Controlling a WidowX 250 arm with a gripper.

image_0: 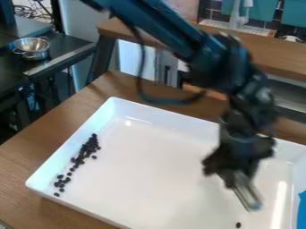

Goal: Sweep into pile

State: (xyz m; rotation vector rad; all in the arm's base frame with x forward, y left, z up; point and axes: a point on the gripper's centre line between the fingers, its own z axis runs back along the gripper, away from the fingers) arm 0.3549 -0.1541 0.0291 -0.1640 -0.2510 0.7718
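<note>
The black gripper [229, 175] hangs over the right part of a white tray [161, 179], blurred, and is shut on a narrow silvery tool [245, 191] that slants down to the right. Dark bean-like pieces [87, 148] lie in an uneven band along the tray's left side, denser toward the back and looser toward the front left corner. One separate dark piece [238, 225] lies near the bottom edge of the view, below the tool. Whether the tool's end touches the tray floor, I cannot tell.
The tray's raised walls stand around the work area on a wooden table [24, 152]. Something blue [302, 210] is at the right edge. A metal bowl [31, 48] stands on a dark counter at the upper left, and a wooden ledge [281, 56] runs behind the arm.
</note>
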